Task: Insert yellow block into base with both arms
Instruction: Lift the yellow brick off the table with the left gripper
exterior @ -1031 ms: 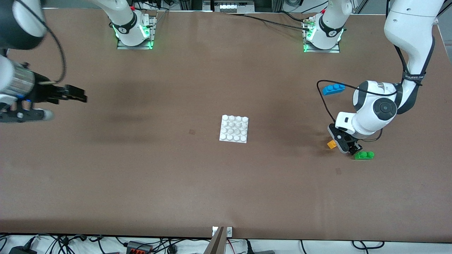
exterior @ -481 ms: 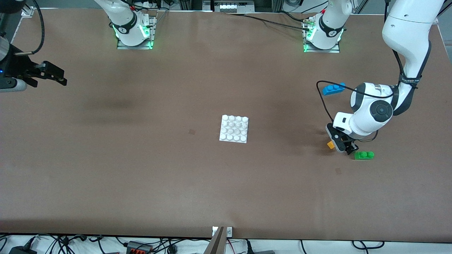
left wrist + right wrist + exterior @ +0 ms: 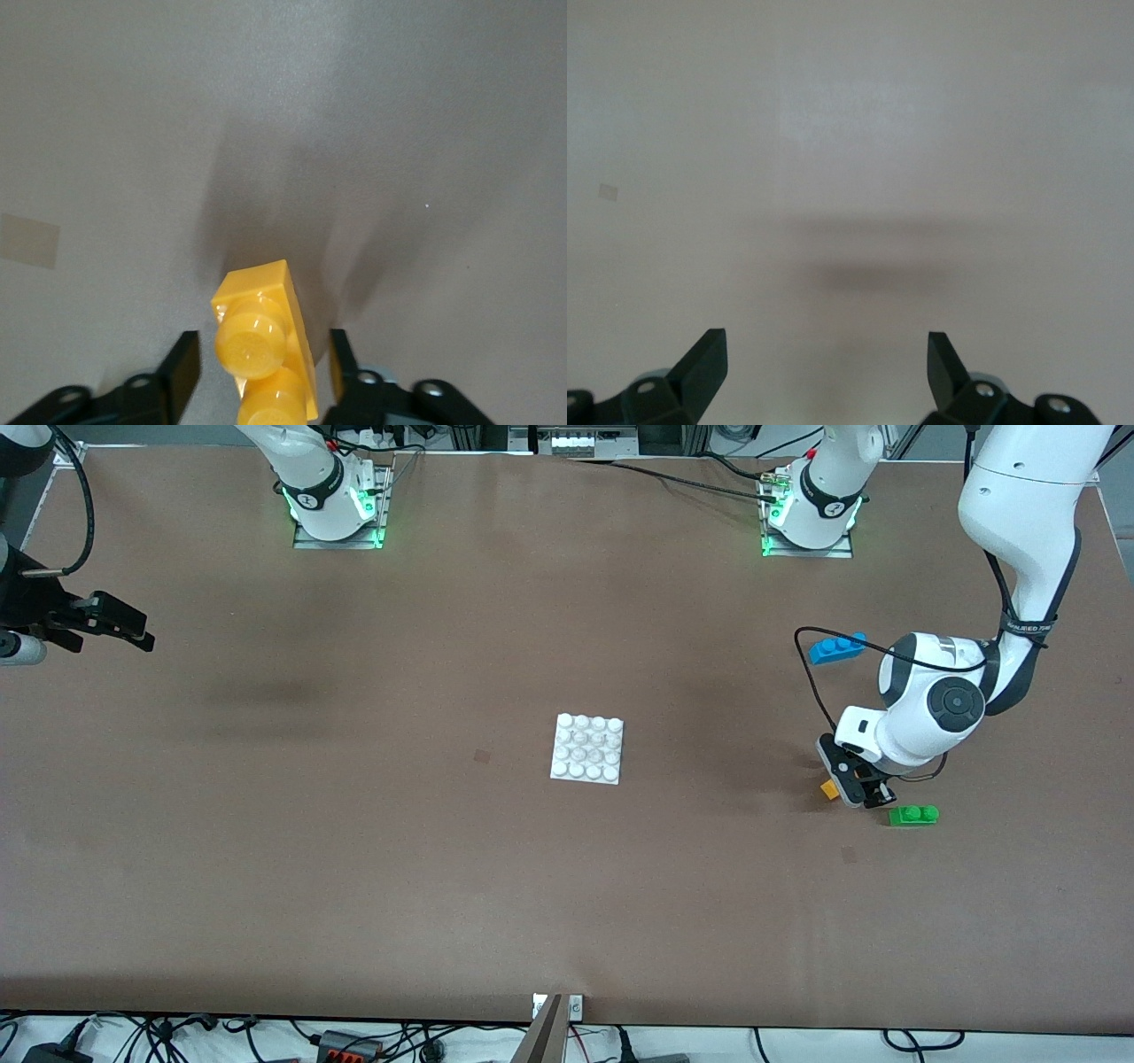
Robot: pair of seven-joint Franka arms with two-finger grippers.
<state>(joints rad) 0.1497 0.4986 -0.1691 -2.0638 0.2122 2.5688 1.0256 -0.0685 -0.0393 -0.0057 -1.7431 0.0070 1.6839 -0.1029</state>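
Observation:
The yellow block [image 3: 829, 789] lies on the table toward the left arm's end, studs up. My left gripper [image 3: 858, 795] is low over it. In the left wrist view the yellow block [image 3: 261, 332] sits between the open fingers [image 3: 182, 372] of the left gripper [image 3: 261, 352], with a gap on each side. The white base [image 3: 587, 748] lies flat mid-table, apart from both grippers. My right gripper [image 3: 133, 627] is open and empty at the right arm's end of the table; the right wrist view shows the right gripper [image 3: 826, 350] over bare table.
A green two-stud brick [image 3: 913, 815] lies beside the left gripper, slightly nearer the front camera. A blue brick [image 3: 836, 647] lies farther from the camera, by the left arm's cable [image 3: 811, 682]. Both arm bases stand along the table's back edge.
My right gripper has pulled back toward the right arm's end of the table, then slowed. My left gripper has shifted slightly, starting to close around the yellow block.

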